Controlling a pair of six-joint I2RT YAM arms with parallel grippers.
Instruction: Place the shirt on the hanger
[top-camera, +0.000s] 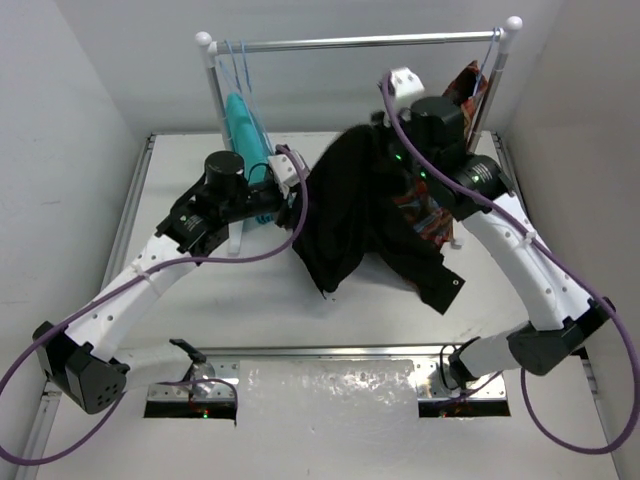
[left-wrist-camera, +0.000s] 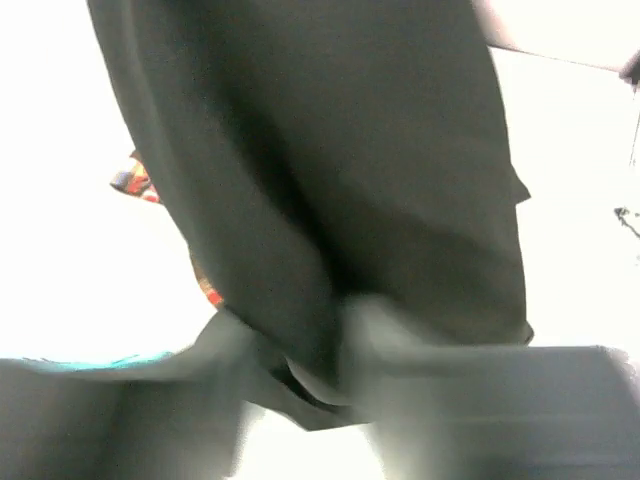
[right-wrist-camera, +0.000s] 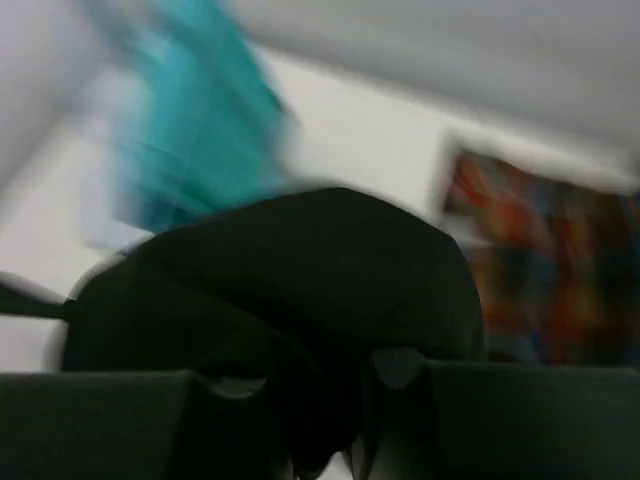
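The black shirt (top-camera: 350, 210) hangs bunched in mid-table, held up between both arms, its lower part trailing on the table. My left gripper (top-camera: 298, 180) is half open at its left edge; in the left wrist view the shirt (left-wrist-camera: 330, 150) fills the frame above the blurred gripper (left-wrist-camera: 320, 390). My right gripper (top-camera: 378, 135) is shut on the shirt's top; in the right wrist view the gripper (right-wrist-camera: 330, 400) pinches a fold of the shirt (right-wrist-camera: 300, 270). A thin pale-blue hanger (top-camera: 238, 68) hangs at the rail's left end, apart from both grippers.
A silver rail (top-camera: 370, 42) with white knobs spans the back. A teal garment (top-camera: 245, 130) hangs at its left, just behind my left arm. A red-orange plaid shirt (top-camera: 432, 222) hangs behind the black shirt and my right arm. White walls close in on both sides.
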